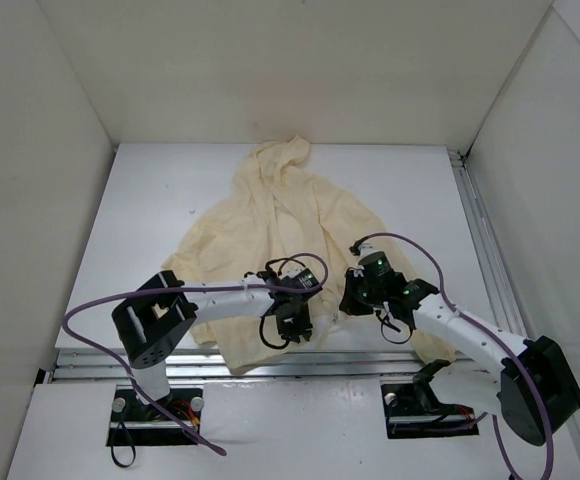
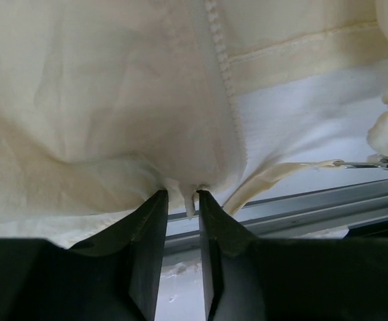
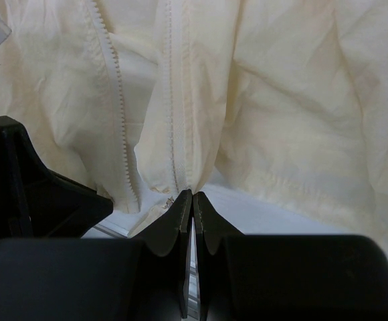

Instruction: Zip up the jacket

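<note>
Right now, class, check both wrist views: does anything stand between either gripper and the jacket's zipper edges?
Nothing visible does. The jaws of the left gripper are still part open around the bottom hem of the jacket beside one row of zipper teeth; those of the right gripper grip the hem under the other row.

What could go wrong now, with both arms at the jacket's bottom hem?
The left fingers are still part open around only a thin tip of the jacket hem; it may slip out. The zipper teeth rows lie apart, so they could misalign. The hem lies near the metal rail and might catch.
</note>
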### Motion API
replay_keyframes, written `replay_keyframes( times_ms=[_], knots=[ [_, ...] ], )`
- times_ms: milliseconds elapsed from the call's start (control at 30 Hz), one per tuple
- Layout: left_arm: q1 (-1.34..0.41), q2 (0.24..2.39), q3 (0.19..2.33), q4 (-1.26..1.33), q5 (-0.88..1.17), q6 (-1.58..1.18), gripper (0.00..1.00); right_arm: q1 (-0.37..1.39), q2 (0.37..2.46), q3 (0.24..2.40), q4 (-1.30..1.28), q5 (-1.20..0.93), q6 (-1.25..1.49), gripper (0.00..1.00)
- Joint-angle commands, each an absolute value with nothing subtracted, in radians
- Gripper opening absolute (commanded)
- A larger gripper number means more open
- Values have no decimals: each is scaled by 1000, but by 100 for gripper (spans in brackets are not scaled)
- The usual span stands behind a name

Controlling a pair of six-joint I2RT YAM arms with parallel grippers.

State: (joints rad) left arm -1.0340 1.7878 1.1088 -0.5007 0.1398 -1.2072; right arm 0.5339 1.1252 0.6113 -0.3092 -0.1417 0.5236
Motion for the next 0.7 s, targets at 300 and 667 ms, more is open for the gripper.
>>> replay_keyframes(
  times_ms=[300, 667],
  knots=[
    [-1025, 1763, 1057, -709, -32, -1198, 34, 500, 1068, 618, -284, -152, 500, 0],
    [-1025, 1720, 1104, -830, -127, -1181, 44, 489, 1035, 621, -288, -163, 486, 0]
  ],
)
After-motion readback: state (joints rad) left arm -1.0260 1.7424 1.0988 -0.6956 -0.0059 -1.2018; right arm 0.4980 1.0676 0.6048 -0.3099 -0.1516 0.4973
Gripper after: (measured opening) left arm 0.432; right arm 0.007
